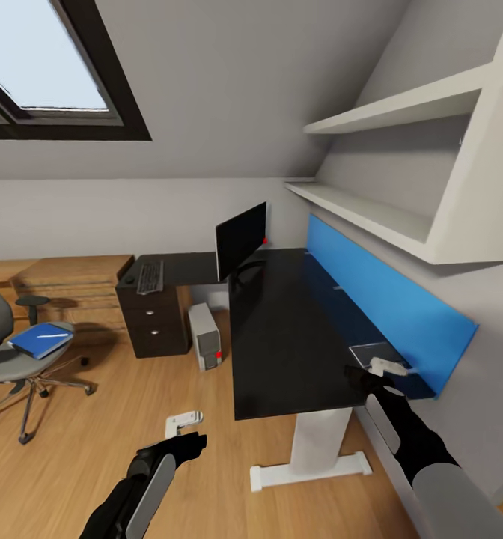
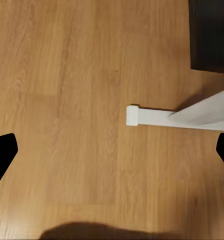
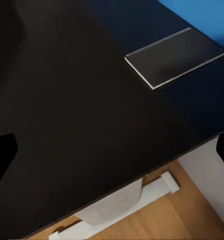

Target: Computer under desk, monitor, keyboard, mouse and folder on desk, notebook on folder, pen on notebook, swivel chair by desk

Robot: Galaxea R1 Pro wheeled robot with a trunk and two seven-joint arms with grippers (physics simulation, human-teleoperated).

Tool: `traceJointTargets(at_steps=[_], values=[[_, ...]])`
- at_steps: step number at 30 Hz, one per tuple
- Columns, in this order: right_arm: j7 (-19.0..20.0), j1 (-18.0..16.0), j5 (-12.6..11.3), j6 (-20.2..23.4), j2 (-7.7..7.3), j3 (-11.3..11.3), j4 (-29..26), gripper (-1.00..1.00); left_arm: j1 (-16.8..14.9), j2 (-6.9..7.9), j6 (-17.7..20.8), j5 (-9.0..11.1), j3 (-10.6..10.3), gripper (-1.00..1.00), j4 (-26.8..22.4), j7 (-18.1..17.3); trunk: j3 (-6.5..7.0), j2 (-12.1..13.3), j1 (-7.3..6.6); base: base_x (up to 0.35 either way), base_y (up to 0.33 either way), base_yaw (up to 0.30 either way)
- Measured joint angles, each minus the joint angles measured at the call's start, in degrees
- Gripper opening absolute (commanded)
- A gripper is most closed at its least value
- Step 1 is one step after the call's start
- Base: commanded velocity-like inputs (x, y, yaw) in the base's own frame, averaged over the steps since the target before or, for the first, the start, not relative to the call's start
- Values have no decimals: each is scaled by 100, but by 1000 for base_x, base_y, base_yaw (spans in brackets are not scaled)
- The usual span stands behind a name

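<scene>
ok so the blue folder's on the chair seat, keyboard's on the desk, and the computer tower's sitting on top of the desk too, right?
Not the tower. In the head view the computer stands on the floor under the desk, beside the drawer unit. The folder does lie on the swivel chair seat, and the keyboard is on the desk.

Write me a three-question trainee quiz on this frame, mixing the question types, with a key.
1. True or false: the folder lies on the seat of the swivel chair.
2. Where is the computer? A) on the desk top B) on the floor under the desk C) on a wall shelf
3. Which flat item rests on the desk near the right gripper?

Key: 1 true. 2 B. 3 The notebook, lying flat beside the blue wall panel. The right gripper's fingers are spread over the desk; the left gripper hangs open above the floor.
</scene>
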Motion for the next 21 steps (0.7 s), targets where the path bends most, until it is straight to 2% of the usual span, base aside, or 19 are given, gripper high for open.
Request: traceJointTargets(at_steps=[10, 15, 21], values=[[-1, 0, 5, -27, -9, 0, 15, 100, 0, 9, -11, 0, 5, 100, -7, 2, 0, 0, 0, 321, -31, 0], [10, 0, 3, -33, -133, 0, 38, 100, 0, 10, -14, 0, 14, 100, -7, 2, 0, 0, 0, 320, -109, 0], [16, 0, 10, -34, -195, 7, 89, 100, 0, 15, -15, 0, 24, 100, -13, 1, 0, 0, 0, 321, -124, 0]])
